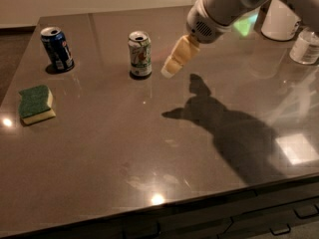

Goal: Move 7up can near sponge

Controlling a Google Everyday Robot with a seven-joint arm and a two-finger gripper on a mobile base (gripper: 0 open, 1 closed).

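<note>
The 7up can (140, 54), white with green and red markings and a silver top, stands upright on the dark table toward the back. The sponge (36, 104), green on top with a yellow base, lies near the table's left edge, well apart from the can. My gripper (169, 69) with cream fingers hangs just right of the can, above the table and not touching it. It holds nothing.
A dark blue can (57, 49) stands at the back left. A white container (279, 19) and a clear jar (305, 46) stand at the back right. The table's front edge (199, 198) runs across the bottom, with drawers below.
</note>
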